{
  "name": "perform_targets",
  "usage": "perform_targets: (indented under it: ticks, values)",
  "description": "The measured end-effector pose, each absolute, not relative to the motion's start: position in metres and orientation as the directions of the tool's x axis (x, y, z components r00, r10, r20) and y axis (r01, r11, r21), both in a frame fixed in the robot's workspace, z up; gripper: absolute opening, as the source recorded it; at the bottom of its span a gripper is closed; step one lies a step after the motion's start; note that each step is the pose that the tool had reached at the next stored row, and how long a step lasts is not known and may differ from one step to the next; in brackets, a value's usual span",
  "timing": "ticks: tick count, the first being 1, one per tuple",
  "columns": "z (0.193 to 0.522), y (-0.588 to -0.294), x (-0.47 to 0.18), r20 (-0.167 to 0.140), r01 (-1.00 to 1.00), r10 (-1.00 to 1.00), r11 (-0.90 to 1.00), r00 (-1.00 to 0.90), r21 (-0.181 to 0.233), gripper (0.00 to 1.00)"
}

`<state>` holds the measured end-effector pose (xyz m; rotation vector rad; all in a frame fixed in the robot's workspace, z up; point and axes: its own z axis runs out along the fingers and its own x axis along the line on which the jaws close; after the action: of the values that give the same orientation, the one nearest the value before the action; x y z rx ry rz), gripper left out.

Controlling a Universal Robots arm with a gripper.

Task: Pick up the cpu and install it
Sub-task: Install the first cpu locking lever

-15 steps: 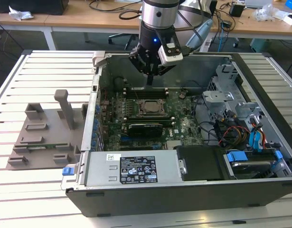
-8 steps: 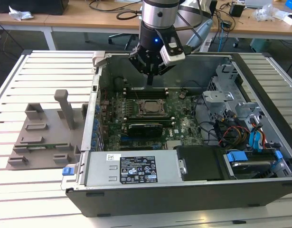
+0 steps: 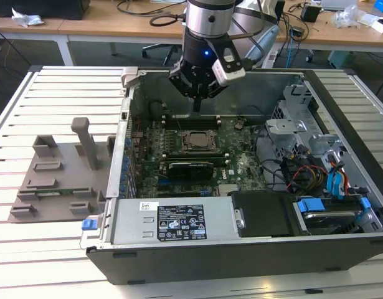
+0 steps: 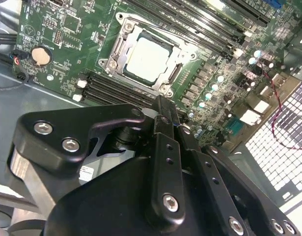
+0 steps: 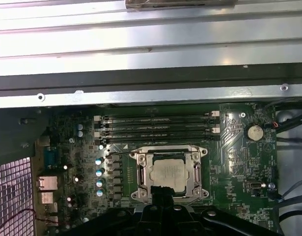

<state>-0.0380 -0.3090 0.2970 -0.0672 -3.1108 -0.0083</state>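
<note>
Hand [image 3: 197, 104] hangs in the upper centre of the exterior view, over the open computer case [image 3: 241, 249], fingers pressed together and holding nothing. Cpu [image 3: 195, 141] lies seated in the motherboard socket [image 3: 182, 144] at frame centre, below the fingertips, apart from them.

Cpu [image 4: 147, 60] sat in socket [image 4: 116, 49], on motherboard [image 4: 67, 29], inside case [image 3: 241, 255]. Tray [image 3: 51, 187] lay beside the case, on the exterior view's left. My gripper [image 3: 196, 106] hung above the socket.
</note>
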Motion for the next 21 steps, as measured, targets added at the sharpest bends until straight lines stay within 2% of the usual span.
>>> perform_targets:
  ticks: [21]
  values:
    - [0.297,-0.3089,-0.038,0.03,-0.11,-0.11,0.994,-0.993,0.005,0.11]
